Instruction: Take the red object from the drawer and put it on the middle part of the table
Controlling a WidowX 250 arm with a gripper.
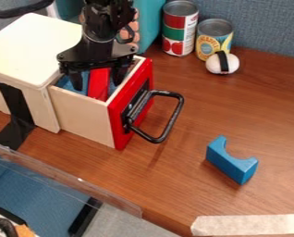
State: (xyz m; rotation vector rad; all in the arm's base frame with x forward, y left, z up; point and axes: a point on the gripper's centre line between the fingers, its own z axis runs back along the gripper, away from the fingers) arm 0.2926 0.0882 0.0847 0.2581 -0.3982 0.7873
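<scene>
Wood-grain tabletop (pixel 180 173); upper left, black gripper (pixel 98 86), spread wide, straddles a red block (pixel 99 79) in a pale wooden drawer (pixel 82 115); lower right, a curve-notched blue block (pixel 233 164).

1 plain red object (pixel 99 84) lies inside the open, red-fronted wooden drawer (pixel 84 115).

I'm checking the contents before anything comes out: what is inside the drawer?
Inside the drawer is the red object, with something blue beside it. The gripper, the drawer's near wall and the cabinet hide the rest of the interior.
</scene>
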